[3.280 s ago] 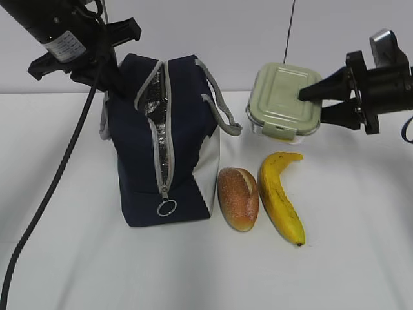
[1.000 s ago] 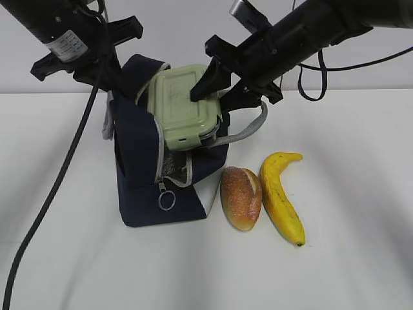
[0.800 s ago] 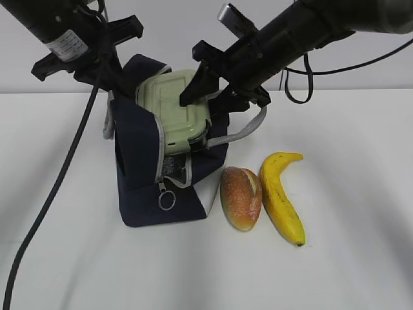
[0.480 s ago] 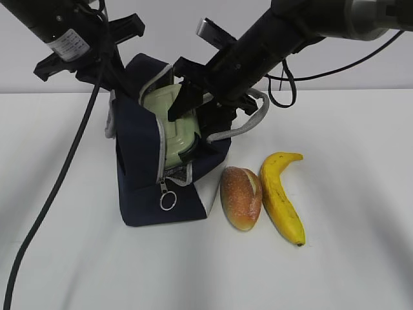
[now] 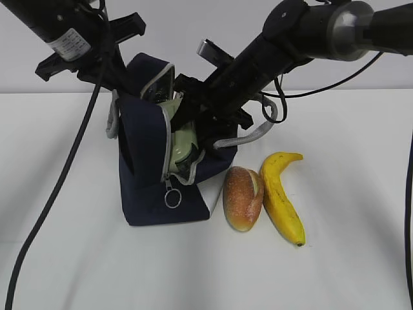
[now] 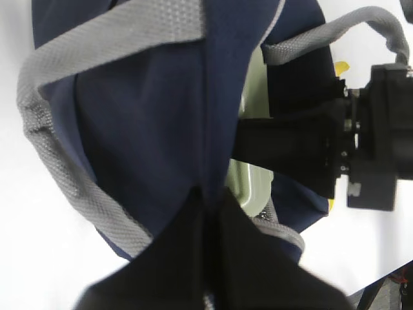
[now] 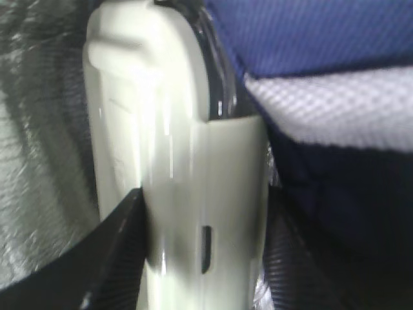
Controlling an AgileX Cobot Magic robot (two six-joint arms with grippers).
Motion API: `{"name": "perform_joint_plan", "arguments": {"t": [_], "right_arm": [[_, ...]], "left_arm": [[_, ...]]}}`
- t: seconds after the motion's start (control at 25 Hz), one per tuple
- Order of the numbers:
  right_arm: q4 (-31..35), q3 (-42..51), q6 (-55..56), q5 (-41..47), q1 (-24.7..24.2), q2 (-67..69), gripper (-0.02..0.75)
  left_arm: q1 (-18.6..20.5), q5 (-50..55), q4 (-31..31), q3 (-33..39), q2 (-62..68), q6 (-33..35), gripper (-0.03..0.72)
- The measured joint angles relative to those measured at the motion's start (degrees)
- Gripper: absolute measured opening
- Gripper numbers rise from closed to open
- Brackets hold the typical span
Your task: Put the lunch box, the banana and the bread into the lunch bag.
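The navy lunch bag (image 5: 141,169) stands at centre left with its top open. My left gripper (image 5: 120,88) is shut on the fabric of the bag's top edge (image 6: 210,197) and holds it up. My right gripper (image 5: 192,126) is shut on the sage-green lunch box (image 5: 182,138) and holds it on edge, mostly down inside the bag's mouth. In the right wrist view the lunch box (image 7: 174,155) sits between the fingers (image 7: 116,258), with silvery lining (image 7: 39,129) beside it. The bread (image 5: 243,198) and the banana (image 5: 281,197) lie on the table right of the bag.
The bag's grey loop handle (image 5: 253,132) hangs over the right arm's side. The zipper's ring pull (image 5: 171,199) dangles at the bag's front. A black cable (image 5: 58,187) from the left arm runs down across the table's left side.
The right gripper has carried the lunch box from the back right of the table over to the bag and lowered it into the opening. The bag's mouth has spread. The left gripper stayed put.
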Motion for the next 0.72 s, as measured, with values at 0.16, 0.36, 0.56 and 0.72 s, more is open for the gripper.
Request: {"name": "perform_joint_plan", "arguments": {"t": [0.16, 0.36, 0.56, 0.72], "right_arm": [[0.79, 0.00, 0.00, -1.56, 0.00, 1.13, 0.385], [1.16, -0.08, 0.00, -3.18, 0.00, 3.19, 0.385], [0.36, -0.08, 0.00, -3.31, 0.00, 4.14, 0.386], [-0.67, -0.08, 0.00, -3.31, 0.00, 4.14, 0.403]], "left_arm": [[0.00, 0.02, -0.05, 0.00, 0.00, 0.00, 0.000], [0.00, 0.06, -0.24, 0.00, 0.00, 0.47, 0.000], [0.00, 0.19, -0.34, 0.00, 0.00, 0.67, 0.000], [0.00, 0.21, -0.36, 0.00, 0.00, 0.67, 0.000]]}}
